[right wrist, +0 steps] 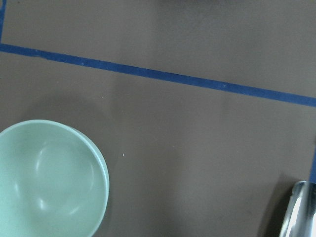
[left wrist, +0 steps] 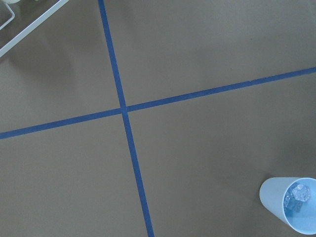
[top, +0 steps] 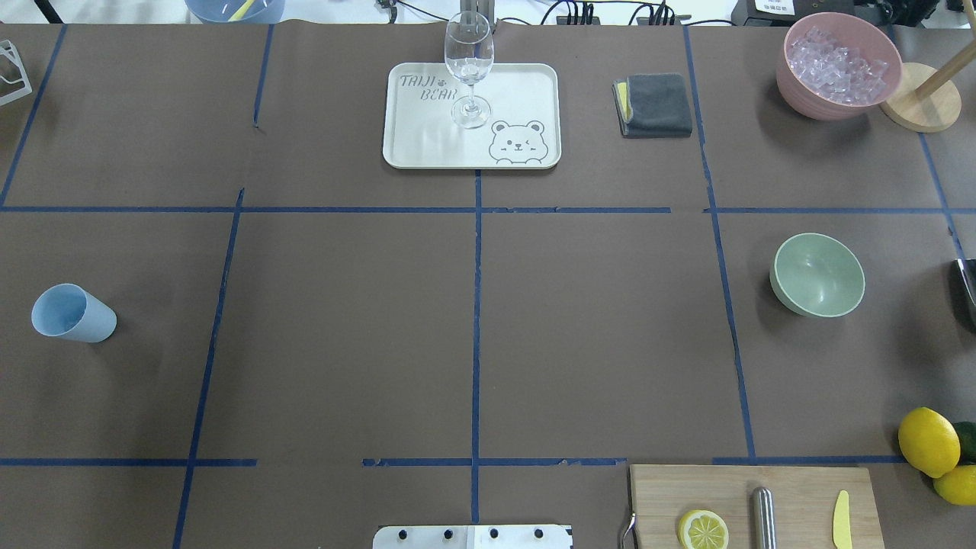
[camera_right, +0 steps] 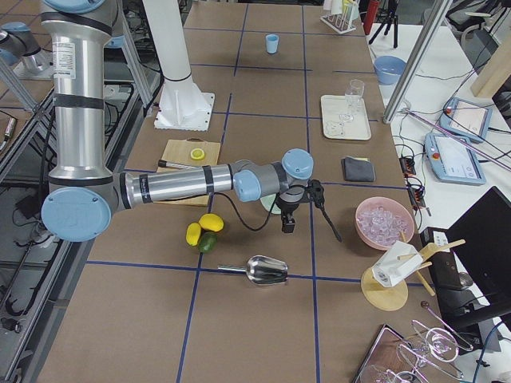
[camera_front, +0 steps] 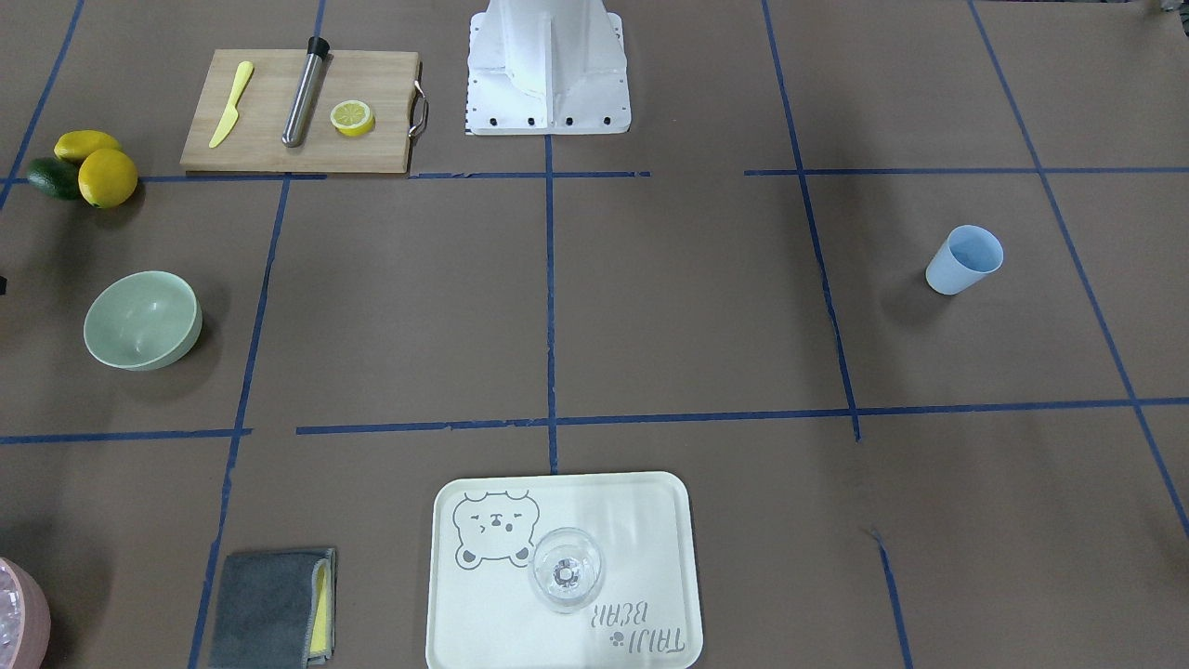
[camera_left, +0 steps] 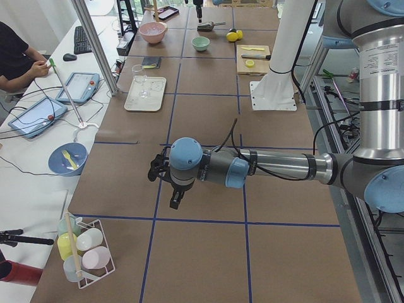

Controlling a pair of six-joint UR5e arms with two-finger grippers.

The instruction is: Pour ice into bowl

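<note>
The pale mint-green bowl (top: 818, 274) stands empty on the robot's right side; it also shows in the front view (camera_front: 142, 319) and the right wrist view (right wrist: 47, 180). The ice (top: 837, 61) is heaped in a pink container (camera_right: 385, 222) at the far right corner. A few clear cubes (left wrist: 296, 196) lie in the blue cup (top: 72, 313) on the left side. My right gripper (camera_right: 288, 222) hovers beside the bowl. My left gripper (camera_left: 174, 197) hovers above the table's left end. Both are open.
A metal scoop (camera_right: 259, 270) lies near the right end. A cutting board (top: 755, 507) holds a lemon half, a metal rod and a yellow knife. Lemons (top: 929, 442), a grey cloth (top: 656, 104), and a tray (top: 412, 145) with a wine glass (top: 469, 69) are also on the table.
</note>
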